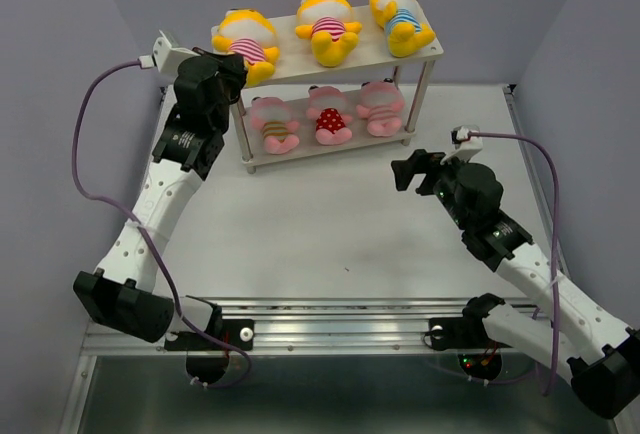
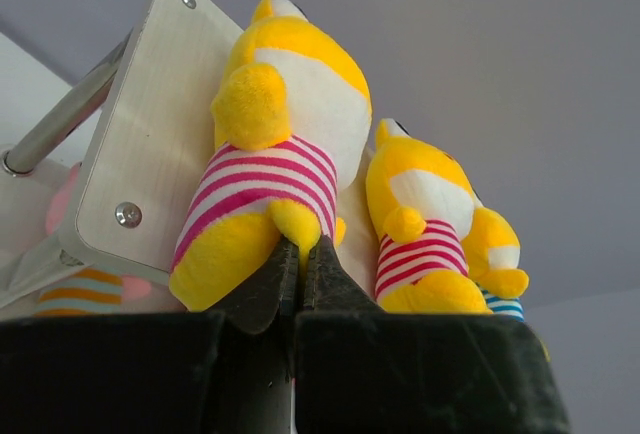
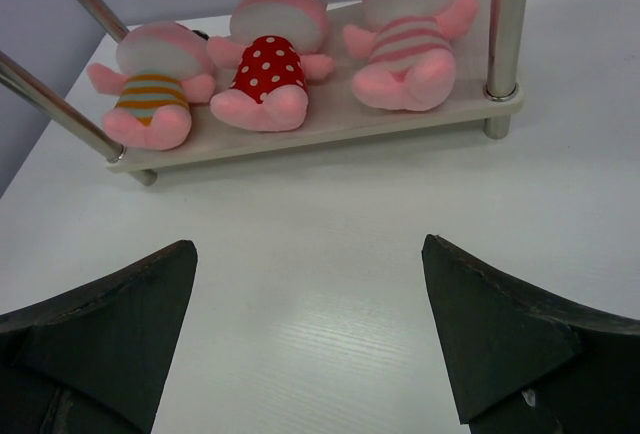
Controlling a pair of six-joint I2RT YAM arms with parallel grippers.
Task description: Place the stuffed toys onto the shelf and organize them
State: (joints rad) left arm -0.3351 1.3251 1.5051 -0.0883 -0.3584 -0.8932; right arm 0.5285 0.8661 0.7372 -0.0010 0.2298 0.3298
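the left gripper is closed, its tips at a foot of the pink-striped yellow toy on the shelf top, three pink toys below, the right gripper spread wide over the table

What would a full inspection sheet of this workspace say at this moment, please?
Surface: white table, bare in front of the shelf.
Job's things: shelf upright at the far side; three yellow toys on its top board, three pink toys on its lower board.
Clutter: nothing seen.
Grippers: left tool shut, tips at the foot of the leftmost yellow toy; a pinch cannot be confirmed. Right tool open over the table, apart from the shelf.
Cables: left purple cable and right purple cable loop from the wrists, clear of the shelf.
Surroundings: plain pale walls; metal rail at the near edge.
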